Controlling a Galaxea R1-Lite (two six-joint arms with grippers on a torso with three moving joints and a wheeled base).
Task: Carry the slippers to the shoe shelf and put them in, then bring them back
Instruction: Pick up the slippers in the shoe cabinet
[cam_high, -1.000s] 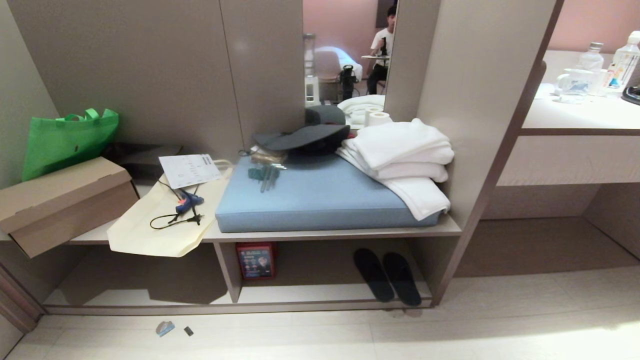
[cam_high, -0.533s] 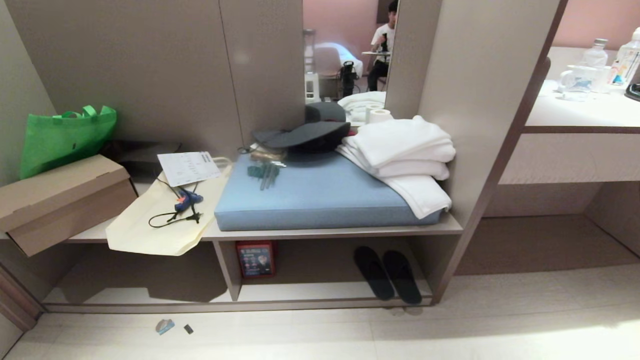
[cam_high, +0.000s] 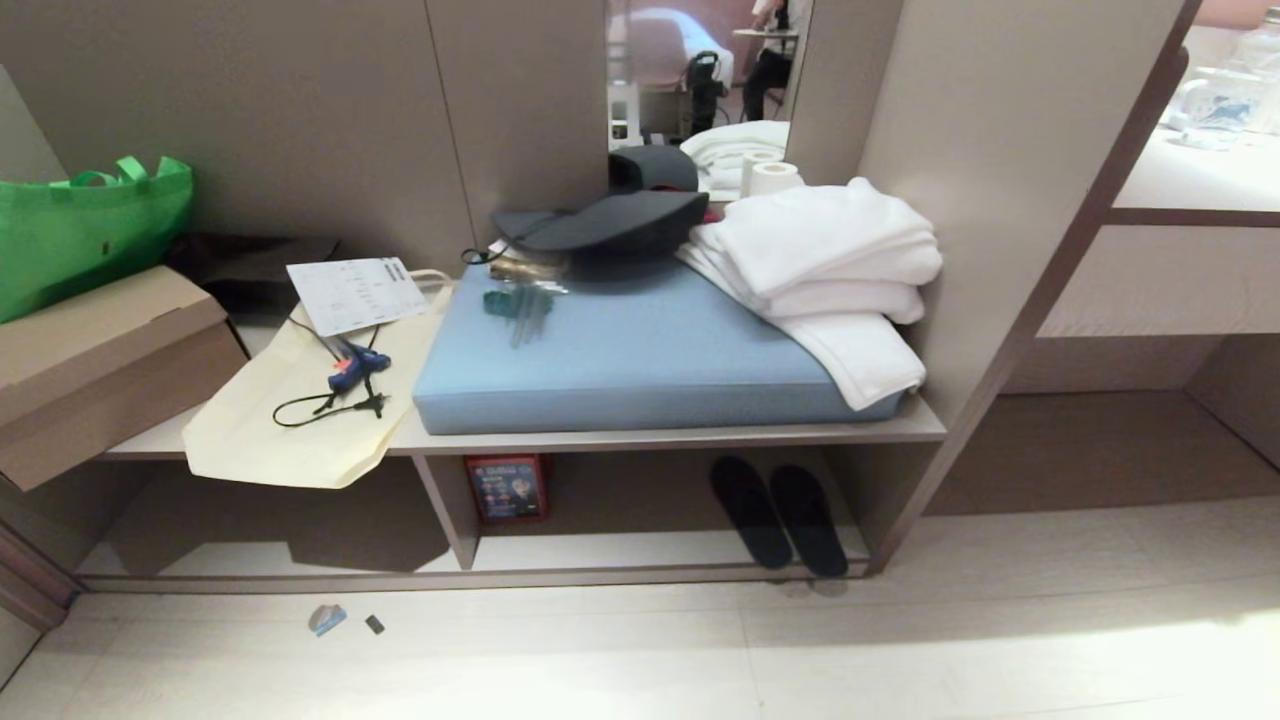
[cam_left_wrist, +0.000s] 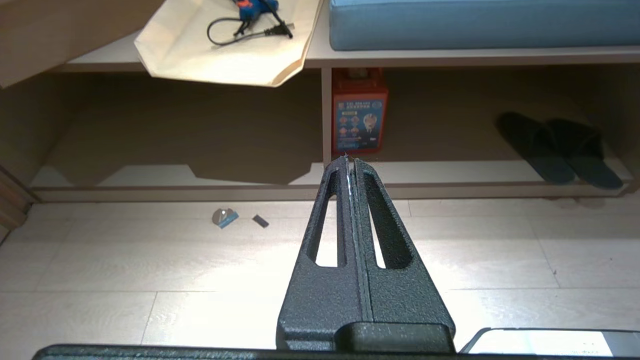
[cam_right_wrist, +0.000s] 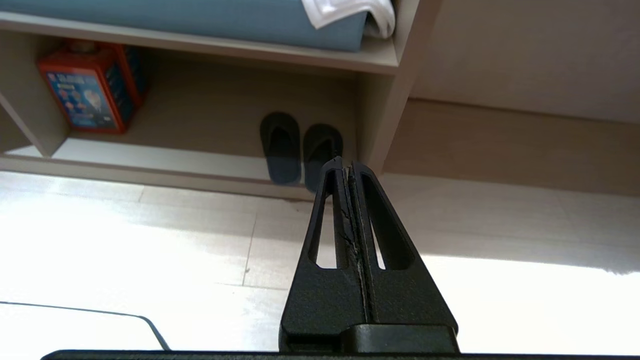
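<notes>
Two slippers (cam_high: 778, 515) sit in one shoe shelf (cam_high: 640, 549); both end effectors clenched, empty.

The slippers (cam_high: 778, 515) are a dark pair, near-black in the shade, lying side by side and almost touching in the lower right part of the head view. They rest flat on the pale bottom board of the shoe shelf (cam_high: 620, 550), a low open cubby in taupe wood. They lie in its right compartment, near the right side wall, reaching close to the front edge.
</notes>
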